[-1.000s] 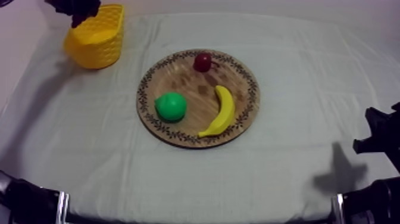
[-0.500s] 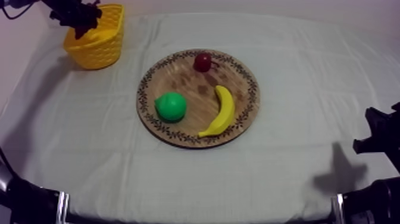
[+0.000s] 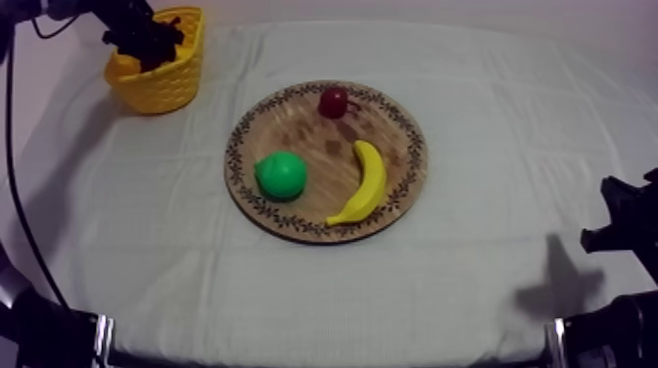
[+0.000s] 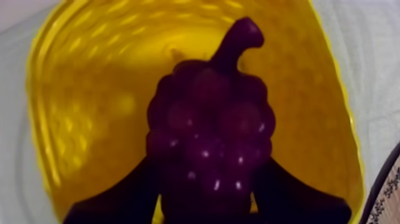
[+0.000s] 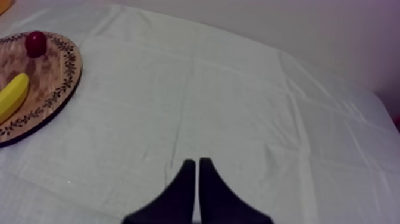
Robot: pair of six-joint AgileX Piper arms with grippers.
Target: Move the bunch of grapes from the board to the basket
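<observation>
Left gripper point(image 4: 209, 190): the fingers point(image 4: 116, 199) are closed against both flanks of the bunch of grapes point(image 4: 208, 119), with the stem pointing away from them. The held bunch sits over the opening of the yellow basket point(image 4: 77, 89); contact with the basket floor cannot be determined.

Right gripper point(image 5: 194, 179): the fingers are pressed together in a narrow wedge, gripping nothing, above the bare cloth point(image 5: 250, 95).

The wooden board point(image 3: 238, 161) carries a round green fruit point(image 3: 281, 174), a banana point(image 3: 364, 183) and a small red fruit point(image 3: 334, 101).

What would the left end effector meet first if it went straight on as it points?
Probably the inside of the yellow latticed basket: the left end effector, shut on the purple bunch of grapes, points into it.
</observation>
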